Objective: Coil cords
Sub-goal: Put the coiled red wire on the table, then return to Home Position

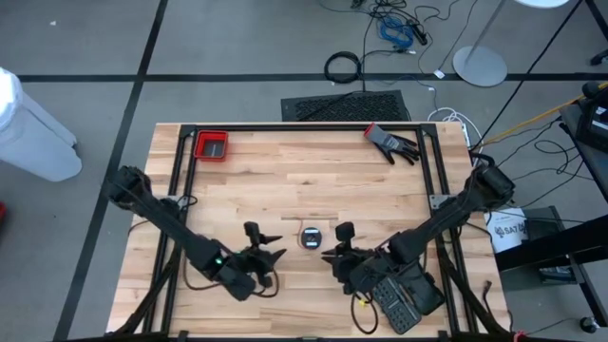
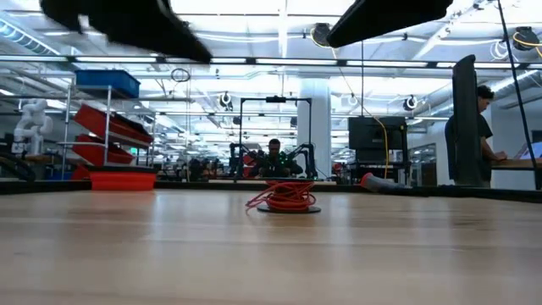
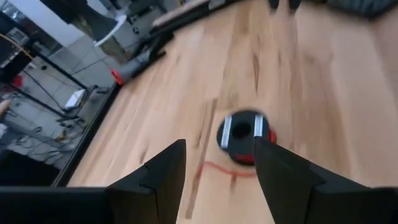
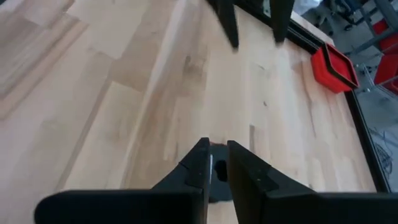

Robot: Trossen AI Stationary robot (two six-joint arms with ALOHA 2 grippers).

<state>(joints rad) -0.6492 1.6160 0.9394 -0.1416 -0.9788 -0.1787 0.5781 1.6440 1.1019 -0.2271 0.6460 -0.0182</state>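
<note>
A small round black disc [image 1: 312, 237] with a dark centre lies flat on the wooden table, near its front middle. The thin red cord [image 2: 286, 196] is wound in loops under its top. A short red tail [image 3: 217, 168] lies on the wood beside it. My left gripper [image 1: 269, 243] is open, left of the disc and above the table. In the left wrist view the disc [image 3: 244, 135] shows just ahead of the open fingers [image 3: 217, 163]. My right gripper [image 1: 337, 245] is right of the disc, with its fingers [image 4: 217, 150] nearly together and empty.
A red bin [image 1: 211, 145] stands at the far left corner. A black and red glove [image 1: 391, 142] lies at the far right. A black frame rail [image 1: 304, 126] runs round the table's far and side edges. Bare wood lies between the disc and the far edge.
</note>
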